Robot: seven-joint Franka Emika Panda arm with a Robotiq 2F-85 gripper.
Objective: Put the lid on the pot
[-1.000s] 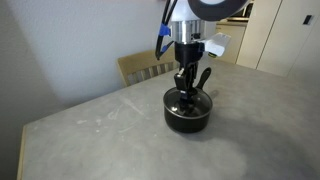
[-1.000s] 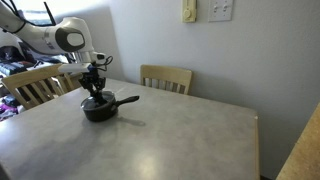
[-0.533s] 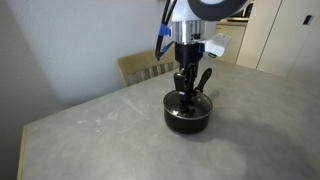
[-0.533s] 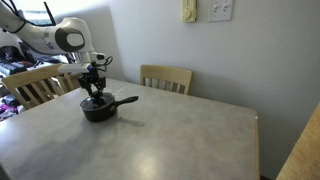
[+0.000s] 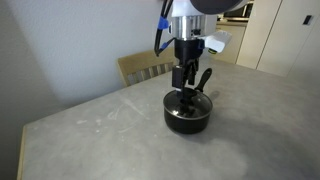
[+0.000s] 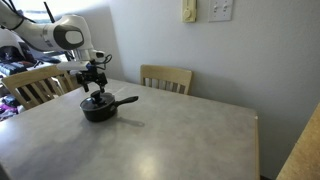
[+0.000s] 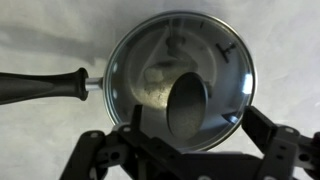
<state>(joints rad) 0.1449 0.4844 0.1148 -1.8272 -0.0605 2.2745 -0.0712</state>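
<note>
The black pot point(image 5: 187, 117) stands on the grey table point(image 5: 90, 130), its long handle point(image 6: 126, 101) sticking out to one side. The glass lid point(image 7: 150, 60) sits on the pot's rim and covers it, with the black knob point(image 7: 193, 105) at centre. My gripper point(image 5: 187, 84) hangs straight above the knob, open, a small gap over the lid. In the wrist view the gripper point(image 7: 200, 128) has its two fingers spread on either side of the knob with nothing between them. The pot's handle point(image 7: 40, 87) points left there.
A wooden chair point(image 5: 145, 66) stands behind the table's far edge, and in an exterior view two chairs point(image 6: 166, 78) point(image 6: 35, 85) flank the table's corner. Cabinets point(image 5: 290, 35) rise behind. The table's edge point(image 5: 25, 140) lies well away from the pot.
The gripper has opened, let go of the lid's knob and risen slightly. The lid stays on the pot.
</note>
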